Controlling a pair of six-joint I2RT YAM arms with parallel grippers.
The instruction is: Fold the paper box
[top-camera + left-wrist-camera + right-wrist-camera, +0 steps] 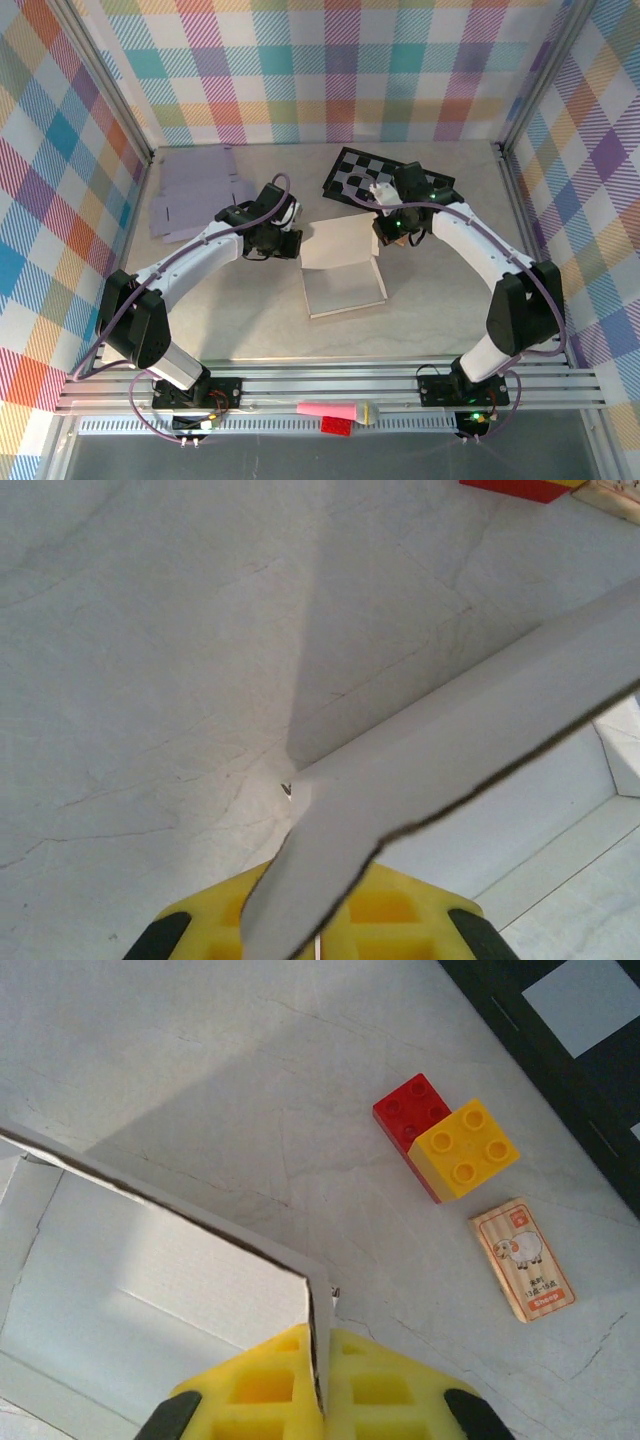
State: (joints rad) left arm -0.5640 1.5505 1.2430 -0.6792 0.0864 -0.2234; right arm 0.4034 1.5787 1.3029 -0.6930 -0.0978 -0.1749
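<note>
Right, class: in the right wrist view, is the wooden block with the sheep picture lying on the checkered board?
No, the wooden sheep block lies on the bare table, apart from the checkered board.

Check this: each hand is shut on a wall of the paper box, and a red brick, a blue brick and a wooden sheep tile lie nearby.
Wrong colour: beside the red brick sits a yellow brick, not a blue one; the right wrist view shows it. The left hand, right hand, paper box and sheep tile are as stated.
</note>
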